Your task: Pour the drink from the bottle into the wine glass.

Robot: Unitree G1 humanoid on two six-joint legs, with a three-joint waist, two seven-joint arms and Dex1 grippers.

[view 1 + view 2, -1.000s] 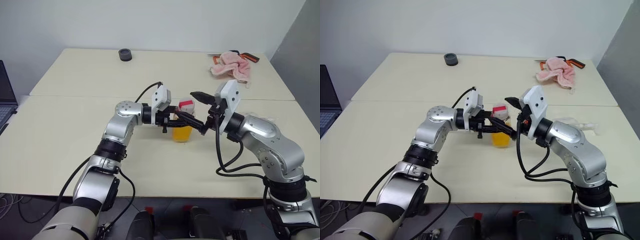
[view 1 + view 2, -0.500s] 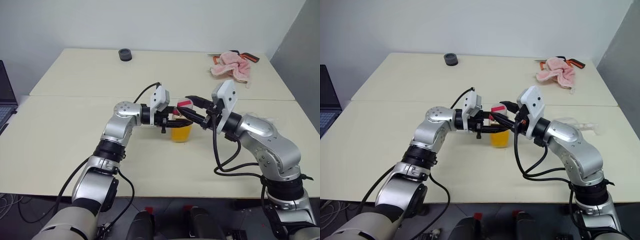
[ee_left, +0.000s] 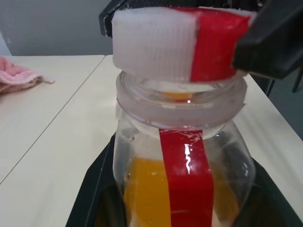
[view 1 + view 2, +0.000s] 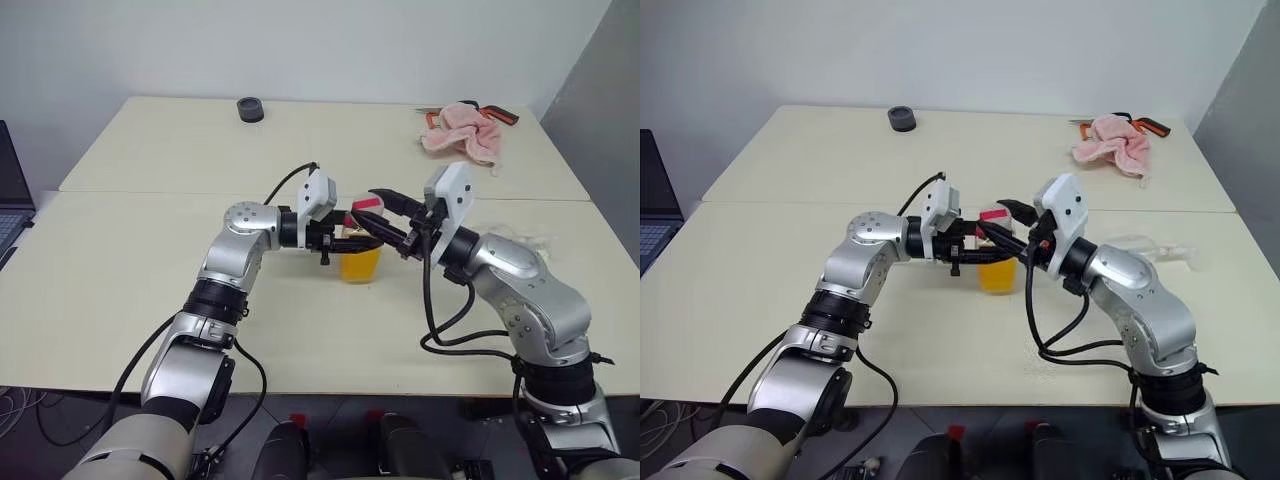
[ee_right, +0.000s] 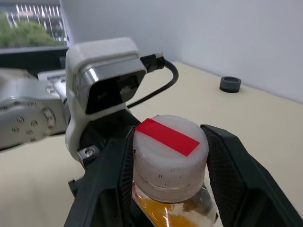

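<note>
Two cream tables [image 4: 150, 250] stood pushed together before a pale wall, and we worked above the nearer one. At the middle sat the bottle [image 4: 361, 252], upright, its lower part full of the orange-yellow drink [image 4: 361, 266]. We saw a vertical red stripe down its clear body in the left wrist view, where the liquid reached roughly halfway up.

Our left gripper [image 4: 345, 238] came in from the left, pointing across to the right, and was clenched on the bottle's body; the black fingers [image 3: 90, 189] flanked the plastic just below the neck on either side. Our right gripper [image 5: 168, 163] reached in from the right and had its two fingers closed around the red-and-white cap [image 5: 169, 153], one pad [image 5: 227, 170] pressed against each side. The cap was still seated on the neck.

We could make out the wine glass [image 4: 1145, 245] lying on its side on the near table, well to the right of the bottle and partly behind the right arm; it looked clear, though we could not tell more of it.

Farther back, a small dark round object [image 4: 250, 108] rested on the far table, and a pink cloth [image 4: 458, 134] lay bunched at its right end, partly over an orange-handled tool [image 4: 500, 115]. A laptop's edge [image 4: 12, 200] showed at the far left.
</note>
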